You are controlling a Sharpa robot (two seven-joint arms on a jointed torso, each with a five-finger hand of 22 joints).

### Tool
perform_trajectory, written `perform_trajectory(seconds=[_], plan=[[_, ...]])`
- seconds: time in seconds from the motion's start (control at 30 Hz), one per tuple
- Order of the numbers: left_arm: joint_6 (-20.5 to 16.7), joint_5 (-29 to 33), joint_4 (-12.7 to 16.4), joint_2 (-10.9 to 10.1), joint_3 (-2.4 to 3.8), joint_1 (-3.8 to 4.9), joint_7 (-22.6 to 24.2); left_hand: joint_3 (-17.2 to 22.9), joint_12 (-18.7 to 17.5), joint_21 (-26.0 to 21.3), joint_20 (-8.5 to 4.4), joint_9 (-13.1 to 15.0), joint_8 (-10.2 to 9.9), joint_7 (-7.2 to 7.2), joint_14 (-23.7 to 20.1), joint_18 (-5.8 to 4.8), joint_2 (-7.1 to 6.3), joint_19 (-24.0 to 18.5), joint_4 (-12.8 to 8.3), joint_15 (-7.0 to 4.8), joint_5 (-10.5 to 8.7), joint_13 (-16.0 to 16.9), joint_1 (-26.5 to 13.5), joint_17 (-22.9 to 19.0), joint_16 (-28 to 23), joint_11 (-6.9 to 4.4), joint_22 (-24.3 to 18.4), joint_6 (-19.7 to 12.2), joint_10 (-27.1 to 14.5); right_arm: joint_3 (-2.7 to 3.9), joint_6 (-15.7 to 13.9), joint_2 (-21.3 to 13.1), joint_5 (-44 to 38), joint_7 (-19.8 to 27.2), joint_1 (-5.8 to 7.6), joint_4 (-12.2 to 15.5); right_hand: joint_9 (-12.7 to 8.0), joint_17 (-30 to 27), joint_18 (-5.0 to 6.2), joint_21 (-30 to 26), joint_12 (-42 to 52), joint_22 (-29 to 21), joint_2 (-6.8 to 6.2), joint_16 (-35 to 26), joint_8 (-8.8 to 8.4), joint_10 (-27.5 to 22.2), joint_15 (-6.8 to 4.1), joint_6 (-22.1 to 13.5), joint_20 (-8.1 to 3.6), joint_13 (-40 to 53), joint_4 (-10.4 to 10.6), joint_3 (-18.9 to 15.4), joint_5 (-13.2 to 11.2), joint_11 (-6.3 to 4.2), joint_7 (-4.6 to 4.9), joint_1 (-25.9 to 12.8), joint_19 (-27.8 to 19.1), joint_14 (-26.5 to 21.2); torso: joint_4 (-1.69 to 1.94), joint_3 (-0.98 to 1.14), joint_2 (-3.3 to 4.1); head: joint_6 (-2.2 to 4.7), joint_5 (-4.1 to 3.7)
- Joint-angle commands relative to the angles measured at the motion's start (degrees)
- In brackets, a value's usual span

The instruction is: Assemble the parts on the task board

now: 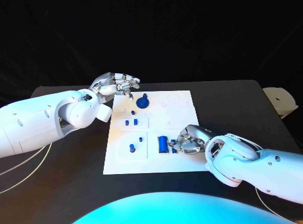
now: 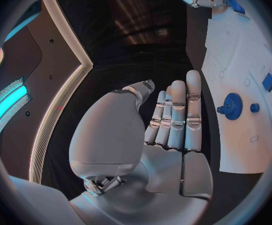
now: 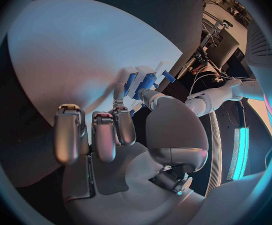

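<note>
The white task board (image 1: 171,161) lies mid-table. A blue gear (image 1: 143,101) stands near its far edge, and several small blue parts (image 1: 131,122) sit in its left recesses. A longer blue cylinder (image 1: 163,143) lies near the front. My right hand (image 1: 189,140) hovers over the board just right of that cylinder, fingers curled, fingertips towards it and towards a small blue piece (image 1: 174,150); a grip cannot be made out. The right wrist view shows the hand (image 3: 123,135) reaching to the blue pieces (image 3: 147,80). My left hand (image 1: 118,84) hovers over the board's far left corner, empty, fingers straight (image 2: 176,117), beside the gear (image 2: 232,105).
A white round object (image 1: 280,101) sits at the table's right edge. Black tabletop (image 1: 71,186) surrounds the board on all sides. White cables (image 1: 20,175) trail at the left near my left arm.
</note>
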Motion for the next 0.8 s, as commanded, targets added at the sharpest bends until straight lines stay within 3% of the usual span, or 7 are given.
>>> perform_trajectory(seconds=[0.03,0.37,0.57,0.7,0.8], plan=[[1.0,0.0,0.1,0.1,0.04,0.04,0.3,0.2,0.2,-0.3,0.12,0.1,0.4,-0.1,-0.4,0.37,0.39,0.2,0.2,0.05,0.29,0.1,-0.1,-0.1,0.3,0.02,-0.1,-0.4,-0.6,-0.01,0.2,-0.1,-1.3,0.9,-0.07,0.4,0.1,10.9,-0.73,0.1,0.2,9.5,-0.02,0.2,0.22,0.2,-0.27,-0.2,-0.58,6.5,0.1,-1.2,0.4,-0.14,0.15,-1.0,4.0,5.1,0.01,0.05,0.0,0.0,0.03],[1.0,0.0,0.0,0.1,0.04,0.04,0.3,0.2,0.2,-0.3,0.12,0.1,0.4,-0.1,-0.4,0.37,0.39,0.2,0.2,0.05,0.29,0.1,-0.1,-0.1,0.3,0.02,-0.1,-0.4,-0.6,-0.01,-0.4,-1.2,-2.5,1.1,-0.11,1.1,0.1,11.0,-0.74,0.2,0.2,9.6,0.32,0.2,0.32,0.3,-0.31,-0.3,-0.61,6.5,0.0,-2.2,0.3,-0.18,0.09,-1.7,4.0,5.1,-0.06,0.04,-0.05,0.0,-0.01],[1.0,0.0,0.0,0.0,0.04,0.04,0.3,0.2,0.2,-0.3,0.12,0.1,0.4,-0.1,-0.4,0.37,0.39,0.2,0.2,0.05,0.29,0.1,-0.1,-0.1,0.3,0.02,-0.1,-0.4,-0.6,0.0,-1.3,-2.6,-2.5,2.5,-0.1,1.1,0.1,10.9,-0.71,-0.1,-0.1,9.5,1.02,0.2,0.3,0.1,-0.32,-0.7,-0.64,6.4,-0.6,-2.6,1.2,-0.18,0.13,1.0,3.9,5.1,-0.08,0.0,-0.1,0.0,-0.02],[0.8,0.0,-0.3,0.1,0.04,0.04,0.6,0.2,0.3,-0.3,0.12,0.1,0.4,-0.09,-0.5,0.37,0.42,0.2,0.2,0.06,0.3,0.1,-0.1,-0.1,0.3,0.03,-0.1,-0.4,-0.6,0.09,-5.5,-4.0,1.3,8.7,0.45,0.8,-0.5,9.7,-0.42,-1.8,-1.6,8.7,0.81,-0.5,-1.26,-0.9,0.33,-3.1,-0.2,5.4,-1.1,-3.2,1.8,0.68,1.16,4.6,3.5,4.8,0.0,-0.07,-0.23,0.0,-0.16],[0.5,0.1,-0.7,0.2,0.03,0.03,1.4,0.1,0.3,-0.4,0.15,0.1,0.4,-0.09,-0.5,0.35,0.27,0.2,0.4,0.1,0.23,0.1,-0.4,-0.1,0.3,0.07,-0.1,-0.4,-0.7,0.13,-8.2,-4.7,10.1,18.9,1.78,-0.9,-1.3,6.6,0.47,-6.7,-6.3,6.5,1.07,-2.3,-3.06,-3.9,1.17,-5.5,0.43,2.2,-2.7,-2.8,2.1,1.69,2.34,9.1,2.4,4.0,-0.08,-0.2,-0.5,0.0,-0.3]])
